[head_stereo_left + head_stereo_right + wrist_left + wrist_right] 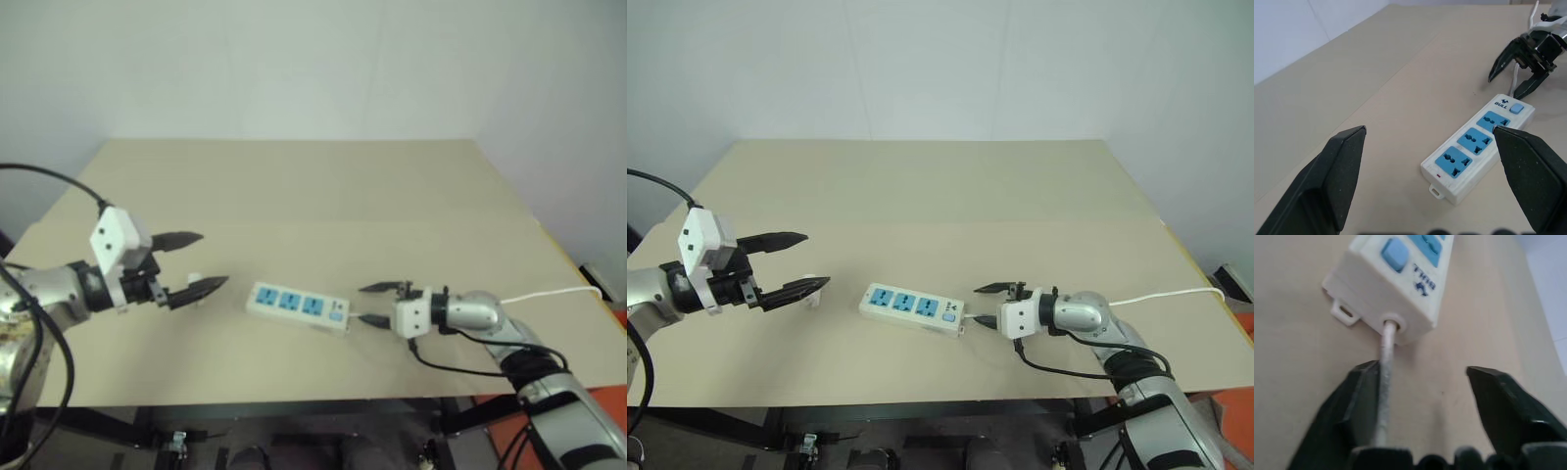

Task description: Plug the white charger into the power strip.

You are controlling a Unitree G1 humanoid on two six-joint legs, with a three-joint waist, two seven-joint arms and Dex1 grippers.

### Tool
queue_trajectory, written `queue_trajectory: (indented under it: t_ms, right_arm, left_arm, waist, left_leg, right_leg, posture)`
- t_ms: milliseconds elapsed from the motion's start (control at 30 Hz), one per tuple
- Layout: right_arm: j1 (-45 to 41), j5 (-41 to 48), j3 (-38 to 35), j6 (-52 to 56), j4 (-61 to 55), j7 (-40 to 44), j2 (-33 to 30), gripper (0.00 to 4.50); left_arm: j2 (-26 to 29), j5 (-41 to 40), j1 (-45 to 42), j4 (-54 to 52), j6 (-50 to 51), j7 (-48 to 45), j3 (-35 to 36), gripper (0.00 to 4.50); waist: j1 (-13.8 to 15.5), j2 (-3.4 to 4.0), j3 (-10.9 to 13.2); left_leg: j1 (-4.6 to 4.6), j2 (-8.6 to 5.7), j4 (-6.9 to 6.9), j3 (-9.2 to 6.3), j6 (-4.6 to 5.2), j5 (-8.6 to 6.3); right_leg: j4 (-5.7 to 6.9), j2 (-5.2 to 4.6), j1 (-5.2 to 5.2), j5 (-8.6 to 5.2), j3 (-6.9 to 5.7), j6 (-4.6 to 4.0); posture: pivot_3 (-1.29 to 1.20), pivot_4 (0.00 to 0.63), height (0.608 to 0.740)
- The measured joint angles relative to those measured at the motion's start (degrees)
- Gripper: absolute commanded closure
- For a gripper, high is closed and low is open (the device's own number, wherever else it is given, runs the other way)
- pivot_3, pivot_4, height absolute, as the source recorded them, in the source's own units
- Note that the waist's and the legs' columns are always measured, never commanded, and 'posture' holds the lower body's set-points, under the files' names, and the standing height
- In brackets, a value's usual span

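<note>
The power strip lies flat on the tan surface, socket faces up, set at a slight angle between the two arms. Its thin white cord leaves the switch end and runs under the right arm toward the far right edge.

The right end effector sits just beside the switch end, fingers spread. In the right wrist view the cord passes along the inner face of one finger, with nothing pinched. Judged from this placement, the arm is stationed to grip the cord at the switch end.

The left end effector hovers well apart from the opposite end of the strip, fingers spread wide and empty, pointing toward the sockets.

A small white object shows just beyond the lower left finger in the head views; it is probably the white charger resting on the surface, though it is too small to confirm. The left wrist view gives the three blue sockets and the switch clearly. Insertion is not yet begun.
</note>
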Motion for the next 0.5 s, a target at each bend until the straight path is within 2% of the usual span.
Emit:
queue_trajectory:
  t_ms: [133,200,333,400,500]
  right_arm:
    - [5.63,16.66,-2.02,15.12,-10.94,12.56,-2.06,0.01]
    - [8.19,23.35,-2.97,24.87,-17.84,16.25,-2.70,0.01]
    - [11.77,30.35,-5.79,38.02,-27.51,13.92,1.67,0.01]
    - [13.03,30.44,-5.80,40.96,-29.55,11.37,5.14,0.01]
    - [13.44,28.89,-5.87,41.91,-29.61,10.01,7.16,0.01]
  left_arm:
    - [0.00,-0.06,-0.10,0.06,0.04,0.06,0.04,0.00]
    - [0.01,-0.10,-0.40,0.14,0.06,0.02,-0.04,0.00]
    - [0.02,-0.28,-1.80,0.94,0.06,-0.39,-0.11,0.00]
    - [0.03,-0.51,-2.16,1.31,0.06,-0.85,-0.20,0.00]
    - [0.08,-0.57,-2.17,1.72,0.06,-1.16,-0.22,0.00]
  waist:
    - [0.31,0.00,0.03]
    - [0.39,-0.01,0.04]
    - [0.10,0.00,0.03]
    - [0.08,0.02,0.04]
    - [0.14,0.03,0.06]
  left_leg:
    - [-0.02,-0.06,0.01,-0.02,0.00,0.00]
    - [0.01,-0.05,0.01,-0.03,0.00,0.00]
    - [0.12,0.10,0.01,-0.06,0.00,0.00]
    - [0.13,0.14,0.01,-0.05,0.00,0.00]
    - [0.02,0.08,0.01,-0.02,-0.01,0.00]
  right_leg:
    - [-0.04,-0.12,0.09,0.02,-0.02,-0.03]
    - [-0.02,-0.10,0.09,0.00,-0.04,0.00]
    - [0.07,0.10,0.09,-0.04,-0.06,0.08]
    - [0.07,0.14,0.07,-0.05,-0.08,0.06]
    - [0.03,0.08,-0.01,-0.05,-0.05,0.06]
  posture:
    - [0.00,0.150,0.740]
    - [0.00,0.150,0.740]
    - [0.00,0.150,0.740]
    - [0.00,0.150,0.740]
    - [0.00,0.150,0.740]
